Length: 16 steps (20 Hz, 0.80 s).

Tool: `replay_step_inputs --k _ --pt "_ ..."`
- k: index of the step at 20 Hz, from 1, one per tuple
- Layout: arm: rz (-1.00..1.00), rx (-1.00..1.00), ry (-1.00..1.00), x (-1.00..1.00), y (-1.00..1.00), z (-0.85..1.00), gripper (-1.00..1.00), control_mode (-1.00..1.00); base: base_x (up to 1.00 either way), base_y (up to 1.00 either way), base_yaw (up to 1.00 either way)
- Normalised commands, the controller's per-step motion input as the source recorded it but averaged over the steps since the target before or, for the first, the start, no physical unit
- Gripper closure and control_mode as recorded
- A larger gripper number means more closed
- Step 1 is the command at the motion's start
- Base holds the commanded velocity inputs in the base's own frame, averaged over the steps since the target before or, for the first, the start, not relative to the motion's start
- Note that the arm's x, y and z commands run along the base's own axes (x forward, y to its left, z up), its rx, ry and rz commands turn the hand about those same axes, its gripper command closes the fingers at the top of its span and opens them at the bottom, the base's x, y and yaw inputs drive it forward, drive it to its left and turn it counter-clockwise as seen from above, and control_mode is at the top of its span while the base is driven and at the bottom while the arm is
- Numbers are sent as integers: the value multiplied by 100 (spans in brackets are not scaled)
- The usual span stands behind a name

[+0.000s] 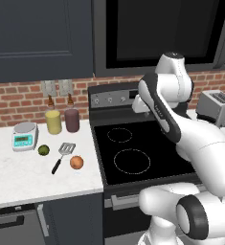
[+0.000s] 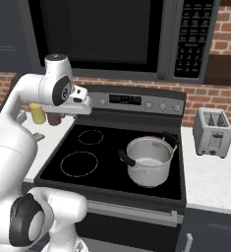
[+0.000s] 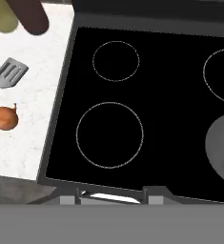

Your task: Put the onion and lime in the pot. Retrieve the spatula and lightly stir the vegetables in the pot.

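The orange-tan onion [image 1: 76, 162] [image 3: 4, 117] lies on the white counter left of the stove. The slotted steel spatula [image 1: 62, 155] [image 3: 9, 74] rests just beside it, and the green lime [image 1: 43, 150] sits further left. On the stove's front right burner stands the steel pot [image 2: 149, 160] [image 3: 221, 145], which looks empty. My gripper [image 2: 81, 108] [image 1: 140, 104] hovers high over the stove's left side, pointing down, well apart from all of these. Its fingers are hidden, so whether it is open or shut I cannot tell. Nothing shows in it.
A yellow bottle [image 1: 53, 121] and a purple bottle [image 1: 72, 119] stand at the brick wall, with a small kitchen scale [image 1: 24, 135] to their left. A silver toaster [image 2: 213, 132] sits on the counter right of the stove. The microwave hangs overhead.
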Motion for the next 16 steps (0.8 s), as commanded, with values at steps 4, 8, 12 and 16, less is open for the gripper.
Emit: replay_step_inputs --k 4,8,12,16 --pt "0 -1 3 -11 0 -2 -100 -100 0 0 0" --pt "-3 0 13 -28 20 -11 -100 -100 0 0 0" --pt "-1 5 14 -29 85 -38 -100 -100 0 0 0" --pt "-13 10 19 -2 100 -60 -100 -100 0 0 0"
